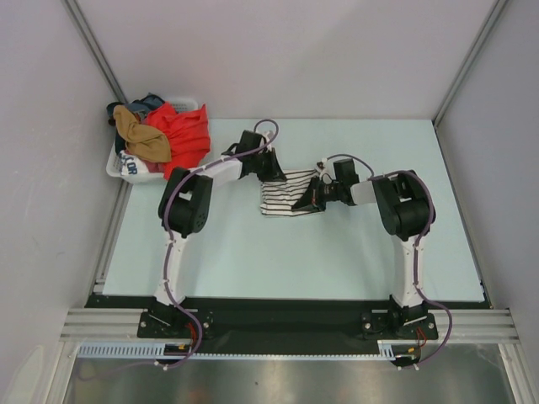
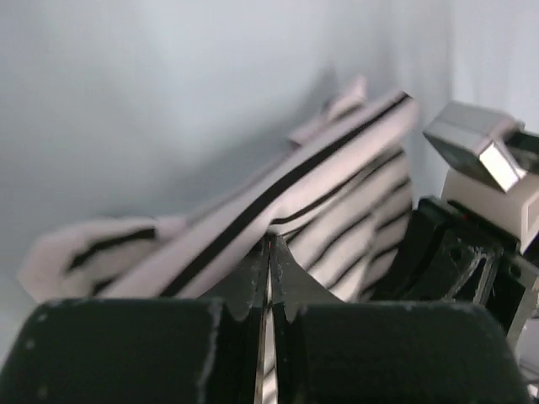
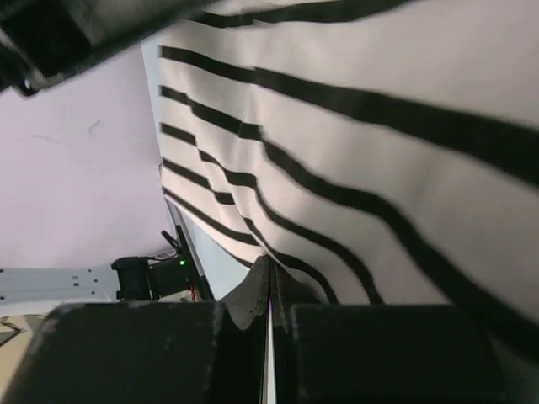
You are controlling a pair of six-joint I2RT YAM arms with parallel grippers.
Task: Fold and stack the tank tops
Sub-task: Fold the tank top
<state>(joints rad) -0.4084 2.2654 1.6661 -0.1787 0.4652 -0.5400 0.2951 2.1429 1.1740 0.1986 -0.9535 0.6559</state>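
The white tank top with thin black stripes [image 1: 285,195] lies bunched at the middle of the table, partly lifted between both arms. My left gripper [image 1: 274,173] is shut on its far left edge; the left wrist view shows the striped cloth [image 2: 320,194] pinched at the fingertips of that gripper [image 2: 271,242]. My right gripper [image 1: 317,195] is shut on the top's front part, near the middle. In the right wrist view the striped cloth [image 3: 362,143] hangs from the closed tips of that gripper [image 3: 269,263]. The tan-brown tank top [image 1: 141,136] lies crumpled in the basket at the back left.
The white laundry basket [image 1: 118,168] stands at the table's back left corner and also holds a red garment [image 1: 184,135] and dark clothes. Grey walls close in the table on three sides. The right arm's wrist [image 2: 484,202] is close beside the left gripper.
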